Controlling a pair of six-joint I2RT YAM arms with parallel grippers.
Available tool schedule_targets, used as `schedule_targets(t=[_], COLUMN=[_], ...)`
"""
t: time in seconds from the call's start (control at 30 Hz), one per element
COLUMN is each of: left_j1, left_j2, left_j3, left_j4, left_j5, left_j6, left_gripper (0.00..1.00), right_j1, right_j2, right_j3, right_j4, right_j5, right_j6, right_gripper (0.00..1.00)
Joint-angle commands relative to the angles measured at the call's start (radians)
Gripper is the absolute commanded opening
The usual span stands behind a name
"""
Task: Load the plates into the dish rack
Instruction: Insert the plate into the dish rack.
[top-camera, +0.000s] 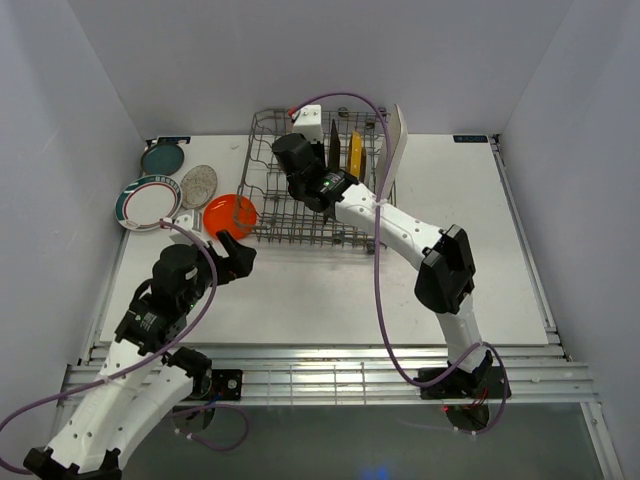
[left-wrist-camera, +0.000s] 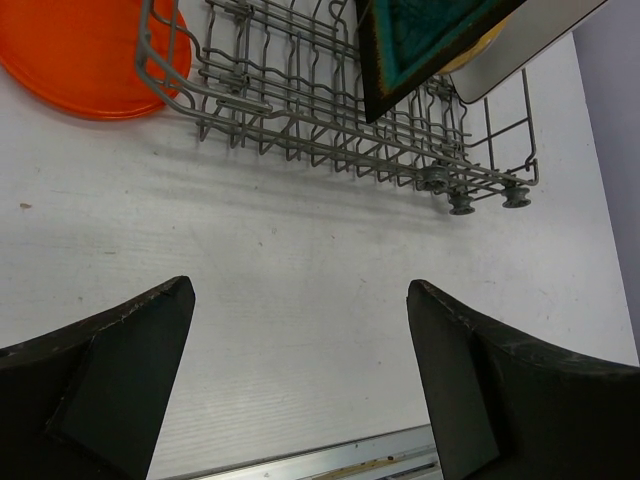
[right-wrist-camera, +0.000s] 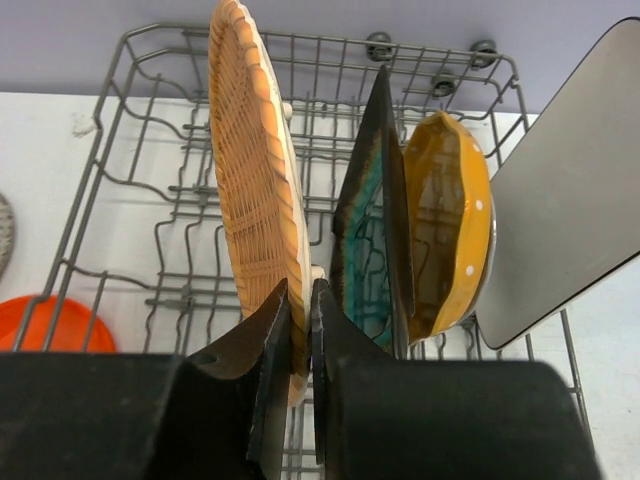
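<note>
The dish rack (top-camera: 290, 225) sits toward 12 o'clock on the table (top-camera: 450, 270) with 4 plates standing in it. The white rectangle (right-wrist-camera: 570, 180) leans at its 2 o'clock corner, beside the wood-tone plate (right-wrist-camera: 255, 170), green-centred square (right-wrist-camera: 365, 250) and yellow scalloped plate (right-wrist-camera: 450, 220). The right gripper (right-wrist-camera: 300, 300) pinches the wood-tone plate's rim, jaws narrow, seating it between tines; letting go seems next. The orange plate (top-camera: 230, 213) lies at the rack's 8 o'clock corner. The left gripper (left-wrist-camera: 300, 290) hovers near it, jaws wide, and will probably need a rim grip.
</note>
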Motion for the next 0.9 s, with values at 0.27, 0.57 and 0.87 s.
schedule_targets(t=[0.27,0.57,0.87], left_j1=[-0.001,-0.003,-0.001], left_j2=[-0.001,-0.023,-0.021], left_j3=[-0.006,-0.006,-0.009], left_j4=[0.009,0.010,0.012], left_j5=[0.002,0.003,0.017], left_j6=[0.013,0.013,0.014], left_gripper=[0.98,0.98,0.98], right_j1=[0.003,0.003,0.002], right_j2=[0.097,0.177,0.215], right_j3=[0.101,0.120,0.086], right_j4=[0.165,0.210,0.322], right_j5=[0.187,0.226,0.283], right_j6=[-0.106,-0.127,-0.184], right_gripper=[0.08,0.08,0.08])
